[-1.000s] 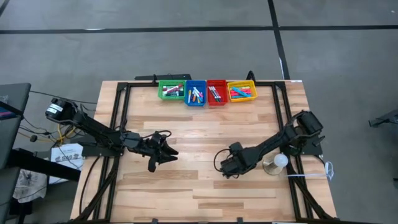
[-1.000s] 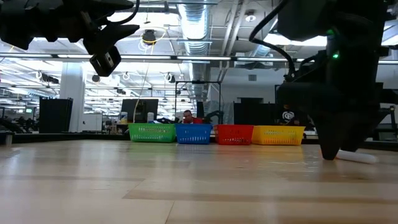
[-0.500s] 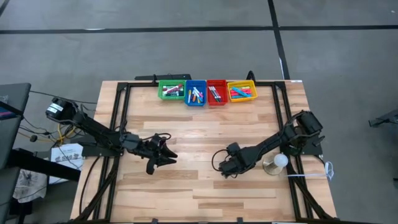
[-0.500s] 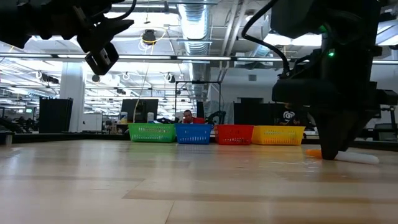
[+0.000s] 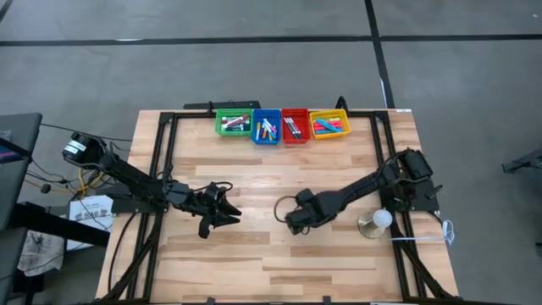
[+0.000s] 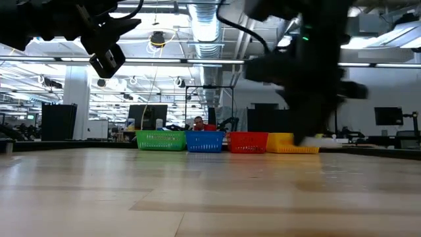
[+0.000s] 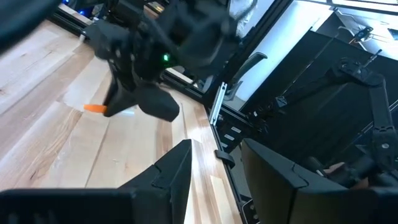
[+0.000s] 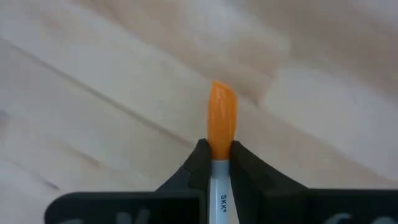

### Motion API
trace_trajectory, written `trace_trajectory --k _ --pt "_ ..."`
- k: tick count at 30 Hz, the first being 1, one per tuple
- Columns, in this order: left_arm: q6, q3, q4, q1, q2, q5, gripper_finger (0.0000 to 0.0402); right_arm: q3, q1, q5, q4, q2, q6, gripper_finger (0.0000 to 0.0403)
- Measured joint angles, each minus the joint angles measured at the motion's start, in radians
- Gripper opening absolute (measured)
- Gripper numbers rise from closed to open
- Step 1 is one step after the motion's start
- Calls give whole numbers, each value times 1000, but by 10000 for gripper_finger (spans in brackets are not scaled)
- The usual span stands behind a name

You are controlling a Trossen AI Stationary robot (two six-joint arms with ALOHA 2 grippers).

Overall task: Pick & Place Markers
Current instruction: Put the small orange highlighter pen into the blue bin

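My right gripper [image 5: 292,222] hangs over the middle of the table, shut on a marker [image 8: 222,118] with a white barrel and an orange cap. The left wrist view shows that cap [image 7: 94,107] sticking out beside the dark fingers. My left gripper [image 5: 227,212] waits open above the table's left half, holding nothing. More markers lie in the green [image 5: 232,123], blue [image 5: 266,126], red [image 5: 294,125] and yellow [image 5: 329,124] bins along the far edge. My right gripper pinches the marker's white barrel [image 8: 222,171] between its two fingers [image 8: 200,163], just behind the orange cap. The cap [image 8: 222,112] juts out past the fingertips. The marker is lifted clear of the wooden table top.
A white ball-shaped object [image 5: 383,218] on a round base stands near the right edge. The black frame rails [image 5: 161,169] run along both sides of the table. Bare wood [image 5: 271,263] spreads toward the near edge. Far behind the bins in the low view there is a person [image 6: 198,122].
My right gripper stood with its fingertips at the table over the lying marker. It has risen and gone toward the table's left edge with the marker, which is now lifted clear of the wood.
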Motion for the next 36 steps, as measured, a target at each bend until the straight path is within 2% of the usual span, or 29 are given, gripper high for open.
trace_trajectory --k 9,19,26,30,33,36 --pt "0 0 3 0 0 0 140 147 -147 59 -17 -2 -196 24" --pt "0 0 5 0 0 -13 140 346 -393 81 27 -3 -510 26" --pt "0 0 4 0 0 -50 140 406 -565 6 174 -5 -689 27" --pt "0 0 4 0 0 -96 140 407 -642 -60 271 7 -752 26" --pt "0 0 4 1 0 -140 140 411 -688 -67 344 32 -788 29" --pt "0 0 4 12 0 -167 140 404 -738 -108 367 64 -816 28"
